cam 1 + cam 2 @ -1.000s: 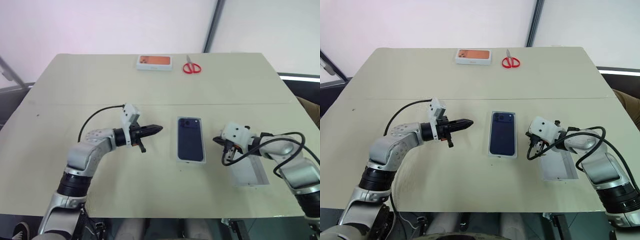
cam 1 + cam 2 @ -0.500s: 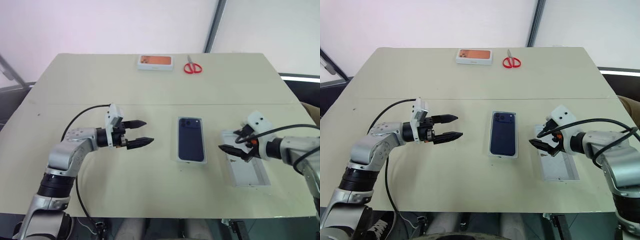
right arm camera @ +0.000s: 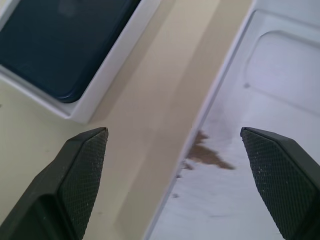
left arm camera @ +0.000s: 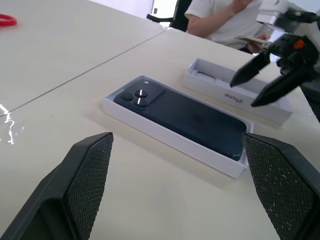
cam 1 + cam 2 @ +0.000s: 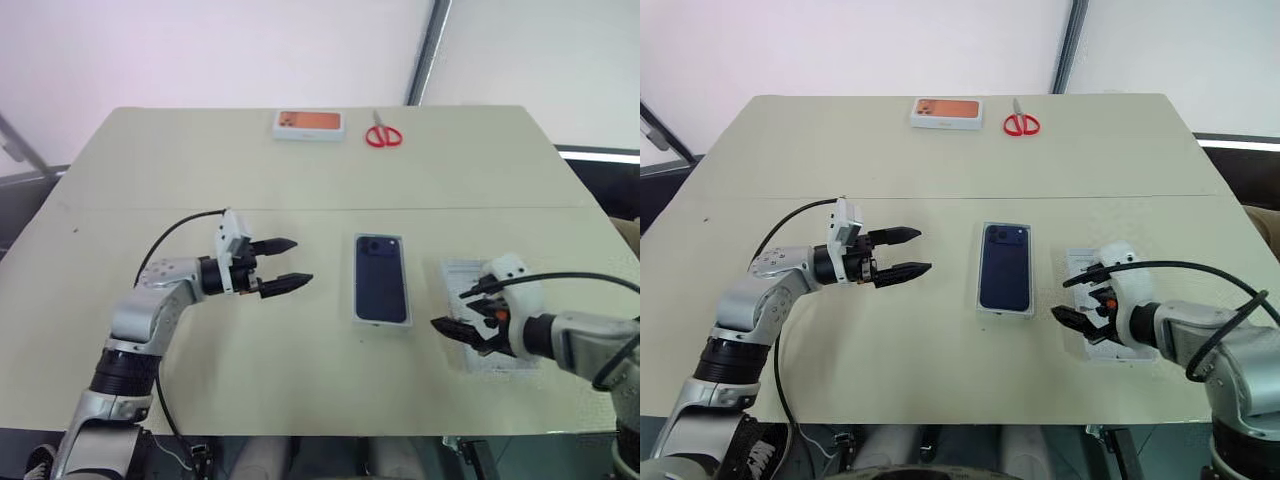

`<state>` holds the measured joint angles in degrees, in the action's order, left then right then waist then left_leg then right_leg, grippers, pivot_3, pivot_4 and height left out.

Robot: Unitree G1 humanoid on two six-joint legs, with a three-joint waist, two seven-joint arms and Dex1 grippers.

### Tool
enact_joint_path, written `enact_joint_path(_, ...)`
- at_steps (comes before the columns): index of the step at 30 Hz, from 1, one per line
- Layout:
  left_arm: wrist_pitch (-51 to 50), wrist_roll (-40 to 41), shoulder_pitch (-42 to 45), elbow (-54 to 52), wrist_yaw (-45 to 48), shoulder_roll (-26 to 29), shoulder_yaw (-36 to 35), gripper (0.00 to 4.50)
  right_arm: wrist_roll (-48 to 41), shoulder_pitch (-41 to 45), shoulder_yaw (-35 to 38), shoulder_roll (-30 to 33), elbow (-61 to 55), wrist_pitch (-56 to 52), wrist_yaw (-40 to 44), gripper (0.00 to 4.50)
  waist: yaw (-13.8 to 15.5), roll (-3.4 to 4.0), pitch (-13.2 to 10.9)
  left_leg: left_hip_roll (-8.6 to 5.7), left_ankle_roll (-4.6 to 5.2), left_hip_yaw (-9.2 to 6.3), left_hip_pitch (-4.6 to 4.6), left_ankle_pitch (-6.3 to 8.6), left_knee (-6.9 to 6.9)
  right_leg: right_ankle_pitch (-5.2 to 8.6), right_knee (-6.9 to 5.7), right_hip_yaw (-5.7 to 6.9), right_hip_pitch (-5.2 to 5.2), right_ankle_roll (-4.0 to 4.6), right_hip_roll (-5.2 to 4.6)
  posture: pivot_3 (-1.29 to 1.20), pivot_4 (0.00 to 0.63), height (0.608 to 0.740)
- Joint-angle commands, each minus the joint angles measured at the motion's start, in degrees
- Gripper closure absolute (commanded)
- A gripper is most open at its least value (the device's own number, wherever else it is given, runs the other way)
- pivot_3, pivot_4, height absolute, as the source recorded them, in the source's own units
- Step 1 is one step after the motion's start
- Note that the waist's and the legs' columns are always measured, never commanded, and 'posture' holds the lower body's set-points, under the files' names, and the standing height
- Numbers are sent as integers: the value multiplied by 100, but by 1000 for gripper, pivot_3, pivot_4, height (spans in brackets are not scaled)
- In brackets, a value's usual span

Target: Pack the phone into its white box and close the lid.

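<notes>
The phone [image 5: 381,279] is lying face down in the white box [image 5: 381,318] at the middle of the table [image 5: 200,170], its camera cluster at the far end. The dark body is filling the tray almost to the rim. Just to the right, the lid [image 5: 466,275] is sitting open side up on the table, apart from the box, with a strip of bare tabletop between them.

The left gripper [image 5: 283,264] is hovering left of the box, pointing toward it, fingers spread wide and holding nothing. The right gripper [image 5: 463,319] is hanging over the near left part of the lid, angled down toward the gap between lid and box, its fingers also spread wide and empty; in the right wrist view, the lid's left wall is running between the two fingertips [image 3: 82,165].

At the far edge of the table, an orange-faced white box [image 5: 309,124] is lying beside red-handled scissors [image 5: 383,134], both well apart from the grippers.
</notes>
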<state>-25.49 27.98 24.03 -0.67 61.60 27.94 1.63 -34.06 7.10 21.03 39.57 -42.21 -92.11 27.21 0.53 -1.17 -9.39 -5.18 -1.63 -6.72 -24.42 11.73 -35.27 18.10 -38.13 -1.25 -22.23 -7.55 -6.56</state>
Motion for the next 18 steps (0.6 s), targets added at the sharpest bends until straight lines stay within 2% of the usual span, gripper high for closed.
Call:
enact_joint_path(1, 102, -25, 127, -64, -71, -10, -19, 167, -120, -121, -32, -41, -273, -39, -555, 61, 1, 0, 0, 0, 0, 0, 0, 0, 1, 0, 0, 0, -1, 0, 1, 0, 150, 740)
enact_joint_path(7, 137, -110, 101, -86, -190, -43, 9, 167, -319, 15, -104, -275, -148, -39, -1152, 61, -12, 1, 0, 2, 0, 0, 0, 0, 2, 0, 0, -1, -1, 0, 4, 0, 150, 740)
enact_joint_path(8, 157, -136, 96, -97, -216, -54, 15, 0, -311, 18, -107, -335, -128, -39, -1253, 575, -11, 1, 0, 2, 0, 0, 1, 0, 2, 0, 1, -1, -1, 0, 5, 0, 150, 740)
enact_joint_path(9, 173, -162, 92, -105, -240, -66, 17, 0, -305, 8, -122, -370, -125, -39, -1332, 848, -10, 1, 0, 2, 0, 1, 0, 0, 2, 0, 1, -1, -1, 0, 4, 0, 150, 740)
enact_joint_path(11, 164, -174, 82, -122, -258, -78, 4, 0, -312, -52, -192, -446, -184, -39, -1487, 1762, -11, 1, 0, 1, 0, 1, 0, 0, 2, 0, 1, -1, 0, 0, 4, 0, 150, 740)
enact_joint_path(16, 156, -208, 80, -127, -266, -60, 3, 0, -264, 1, -328, -627, -112, -39, -1805, 4414, -13, 0, 1, 1, 0, 0, 1, 0, 1, 0, 1, -1, 1, 0, 5, 0, 150, 740)
enact_joint_path(18, 134, -215, 104, -113, -272, -53, -8, 0, -207, 28, -331, -706, -43, -39, -1922, 4471, -17, 0, 1, 1, 0, 0, 1, 0, 1, 0, 0, -1, 1, 0, 5, 0, 150, 740)
